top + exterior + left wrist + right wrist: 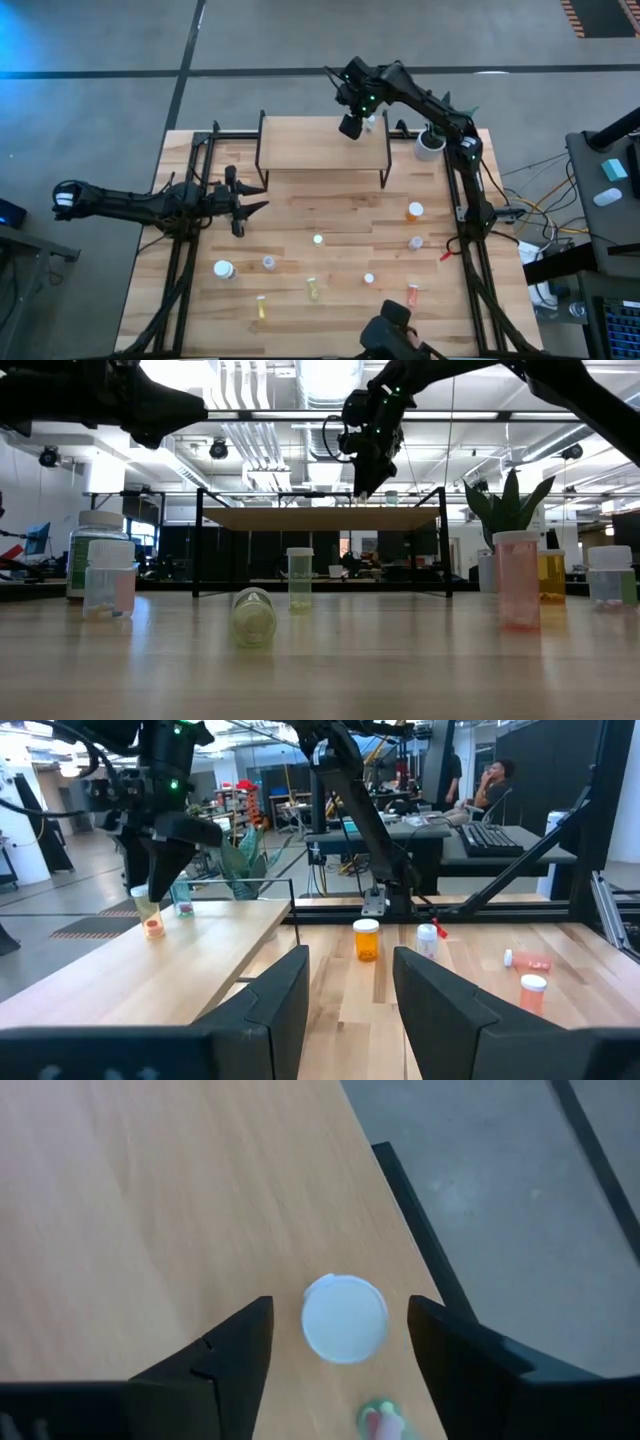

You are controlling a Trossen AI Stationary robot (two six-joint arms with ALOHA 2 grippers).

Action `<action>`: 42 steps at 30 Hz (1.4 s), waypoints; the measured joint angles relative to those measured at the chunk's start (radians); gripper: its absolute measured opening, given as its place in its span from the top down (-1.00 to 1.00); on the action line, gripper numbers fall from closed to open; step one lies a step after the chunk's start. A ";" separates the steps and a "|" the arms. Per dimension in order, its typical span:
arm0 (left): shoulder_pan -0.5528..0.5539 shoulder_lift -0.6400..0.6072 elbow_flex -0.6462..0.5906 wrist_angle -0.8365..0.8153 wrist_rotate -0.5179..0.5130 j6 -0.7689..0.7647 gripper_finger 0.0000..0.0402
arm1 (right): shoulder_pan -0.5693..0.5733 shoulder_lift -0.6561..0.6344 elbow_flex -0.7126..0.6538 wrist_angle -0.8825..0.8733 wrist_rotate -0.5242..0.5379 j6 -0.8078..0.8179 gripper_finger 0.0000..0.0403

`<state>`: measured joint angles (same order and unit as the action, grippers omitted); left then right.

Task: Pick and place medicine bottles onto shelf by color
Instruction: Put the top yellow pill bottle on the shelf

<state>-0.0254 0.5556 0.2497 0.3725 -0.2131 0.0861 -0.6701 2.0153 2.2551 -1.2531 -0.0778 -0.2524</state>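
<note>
Early going: the shelf (310,145) carries only two small bottles, both at its far right corner — a white-capped orange bottle (345,1318) and a second tiny greenish one (380,1421) just beside it. The right gripper (352,124) hangs straight above the white-capped bottle, fingers spread wider than the cap and clear of it on both sides, so the bottle looks released and standing on its own. Left gripper (240,205) waits high over the table's left side near the shelf's front leg, jaws part open with nothing between them. Still to move, judging by the table: an orange bottle (414,211), a clear one (415,242), a red one lying down (412,293), a small white-capped one (368,279), two yellow ones (313,289) (261,306), a larger white bottle (223,269), another clear one (268,262) and one near mid-table (318,239). So roughly a tenth done. Edge risk: the placed bottle sits close to the shelf's back edge, with the black frame and floor just past it; a straight-up retreat looks safest. The rest of the shelf top is bare wood, plenty of room for colour groups. White plant pot (430,141) stands just right of the shelf, near the right arm's path.
</note>
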 joint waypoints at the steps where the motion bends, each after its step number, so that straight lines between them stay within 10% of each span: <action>1: 0.000 0.002 0.000 0.001 0.000 0.000 0.35 | 0.000 -0.007 0.000 -0.001 0.000 0.004 -0.13; 17: 0.000 0.013 0.000 -0.025 0.002 -0.061 0.35 | 0.241 -0.325 -0.188 -0.038 0.001 0.162 -0.19; 31: -0.003 0.015 -0.001 -0.014 0.051 -0.112 0.35 | 0.726 -0.710 -1.083 0.878 0.160 0.301 -0.20; 42: -0.004 0.068 -0.002 0.004 0.064 -0.131 0.35 | 0.762 -0.637 -1.412 1.417 0.249 0.370 -0.20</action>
<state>-0.0296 0.6234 0.2474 0.3765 -0.1486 -0.0452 0.0917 1.3779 0.8426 0.1635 0.1709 0.1180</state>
